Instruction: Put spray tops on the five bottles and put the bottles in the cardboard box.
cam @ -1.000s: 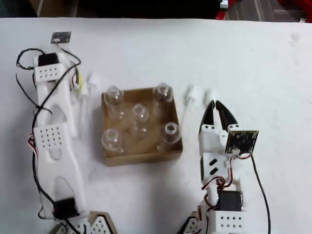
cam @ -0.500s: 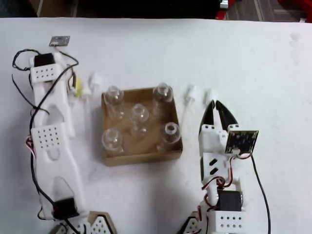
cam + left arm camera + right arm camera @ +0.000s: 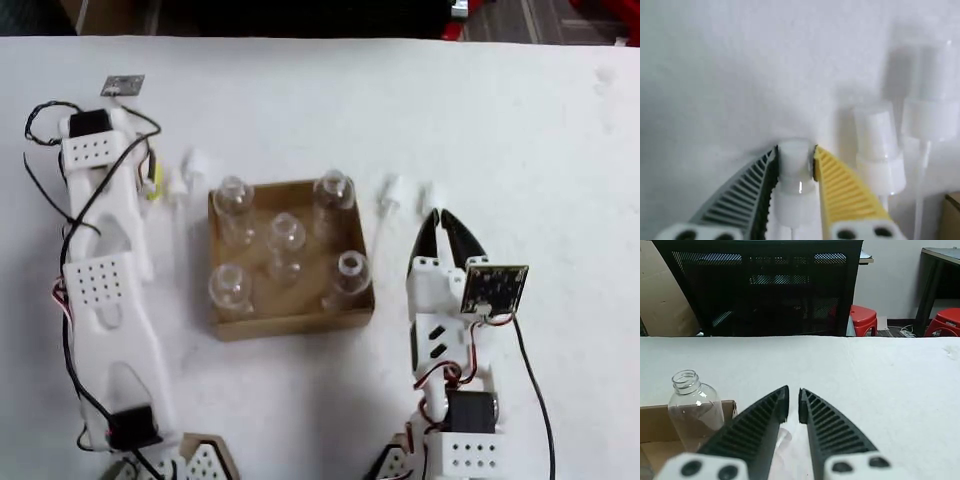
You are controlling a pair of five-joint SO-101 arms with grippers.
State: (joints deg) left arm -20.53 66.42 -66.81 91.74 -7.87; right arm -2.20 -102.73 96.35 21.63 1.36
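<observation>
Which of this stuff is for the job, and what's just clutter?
Job: cardboard box, five uncapped bottles in it, loose spray tops beside it, one spray top in the left gripper.
Background: red stools, black mesh chair.

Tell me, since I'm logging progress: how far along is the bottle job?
Done: all five bottles stand in the cardboard box, none capped. In hand: the left gripper is shut on one spray top beside the box. Left: fitting all five tops.

We count five bottles (image 3: 285, 235) standing in one cardboard box (image 3: 290, 322). We see five spray tops (image 3: 877, 145): three left of the box, two right.
</observation>
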